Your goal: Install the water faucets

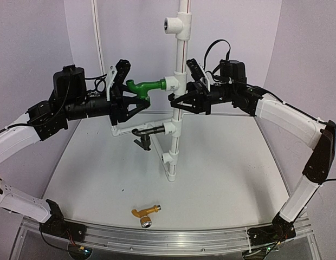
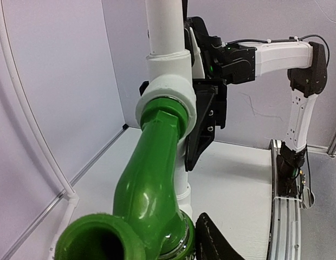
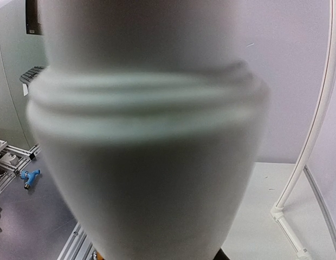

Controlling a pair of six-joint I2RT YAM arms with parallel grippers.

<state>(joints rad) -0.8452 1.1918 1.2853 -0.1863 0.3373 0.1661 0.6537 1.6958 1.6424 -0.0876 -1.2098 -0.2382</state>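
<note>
The green faucet (image 1: 149, 85) is sitting level with its threaded end in the middle tee (image 1: 172, 82) of the white pipe (image 1: 173, 145), and the left end effector (image 1: 131, 89) is straddling its knob end with jaws partly open; one pad is showing right beside the silver knob in the left wrist view, but I cannot tell whether it is actually pressing. On the far-right side the right end effector (image 1: 178, 102) is clamped tight on the pipe just under that tee, bracing it. The black faucet (image 1: 145, 133) is hanging from the lower tee, the golden-orange faucet (image 1: 144, 212) is lying on the near table (image 1: 227, 162), and the top tee (image 1: 178, 24) is standing unfilled. Risks, as I judge them: that glossy green body could be slipping in a half-set grip, so a turn would be spinning the pads rather than the thread. A crooked start could be cross-threading the joint. If the bracing grip gives, the whole stand could be twisting or tipping. Room is tight here: the two end effectors are working nearly face to face with only the pipe between them, and the black faucet is sitting just below the left fingers. The left arm is also crowding the left wall. The near half of the table is offering the freest path for fetching the orange one.
</note>
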